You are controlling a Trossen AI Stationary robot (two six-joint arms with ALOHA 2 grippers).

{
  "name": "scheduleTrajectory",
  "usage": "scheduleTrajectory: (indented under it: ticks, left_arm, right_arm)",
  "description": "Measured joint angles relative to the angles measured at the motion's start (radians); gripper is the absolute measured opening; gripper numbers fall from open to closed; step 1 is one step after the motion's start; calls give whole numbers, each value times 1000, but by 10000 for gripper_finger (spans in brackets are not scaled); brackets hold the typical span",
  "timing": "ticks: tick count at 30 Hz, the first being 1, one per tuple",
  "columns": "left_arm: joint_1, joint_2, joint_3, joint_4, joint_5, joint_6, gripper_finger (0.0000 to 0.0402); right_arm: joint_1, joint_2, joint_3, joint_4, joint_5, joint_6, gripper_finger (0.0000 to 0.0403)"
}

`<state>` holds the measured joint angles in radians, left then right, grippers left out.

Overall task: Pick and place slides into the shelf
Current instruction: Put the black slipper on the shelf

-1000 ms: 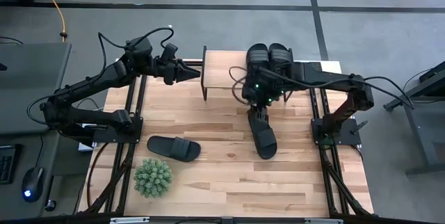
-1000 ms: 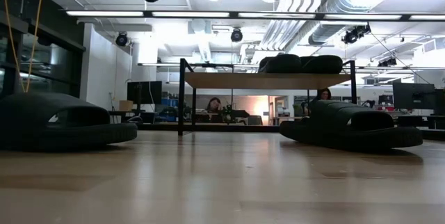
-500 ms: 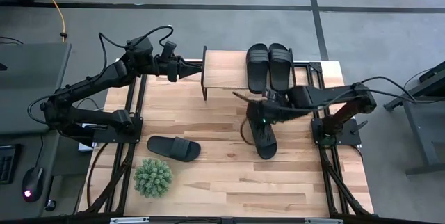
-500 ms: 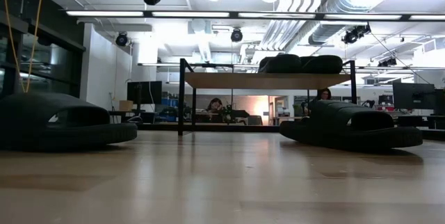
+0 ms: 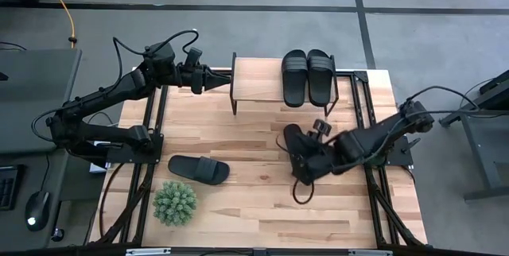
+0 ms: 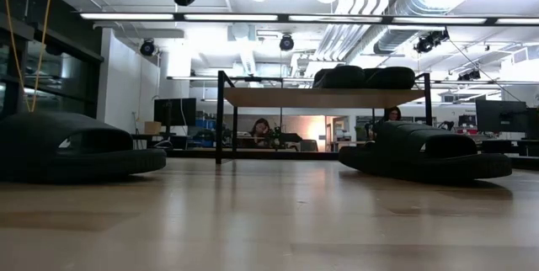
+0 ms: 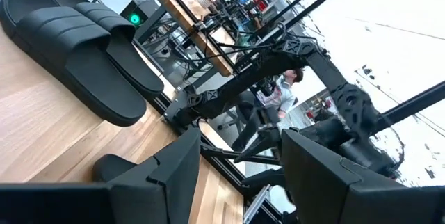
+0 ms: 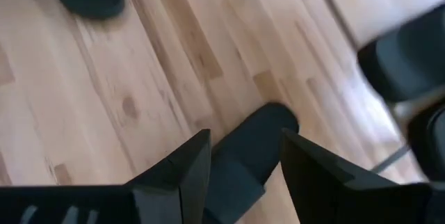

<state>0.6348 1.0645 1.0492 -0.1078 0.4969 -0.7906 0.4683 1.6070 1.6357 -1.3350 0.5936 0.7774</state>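
The right pincer [image 8: 240, 165] hangs high over the counter [image 5: 254, 208] with its 2 dark fingers parted and nothing between them; beneath its tips lies 1 black slide [image 8: 245, 156], flat on the boards in front of the shelf [image 5: 254, 81], not yet gripped; the left pincer [image 7: 240, 175] waits beside the shelf's left end, likewise parted and empty; by my count the job is half done, 2 slides [image 5: 308, 75] sitting side by side on the right half of the shelf's plank, 2 left on the counter; the other loose slide [image 5: 199, 168] lies well apart to the left, near a small spiky green plant [image 5: 175, 202]; the sandals look like matte moulded foam, long oval soles with a broad ribbed strap; the shelf is a pale wood plank on thin black metal legs; the counter is butcher-block, light strips with visible grain.
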Motion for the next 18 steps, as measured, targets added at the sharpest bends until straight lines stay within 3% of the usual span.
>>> scheduleTrajectory:
  ticks: [9,18]
  left_arm:
    - [0,0,0,0,-7,1,186]
    - [0,0,0,0,-19,27,186]
  right_arm:
    - [121,1,-247,118,1,285,160]
    - [168,1,-425,311,1,419,160]
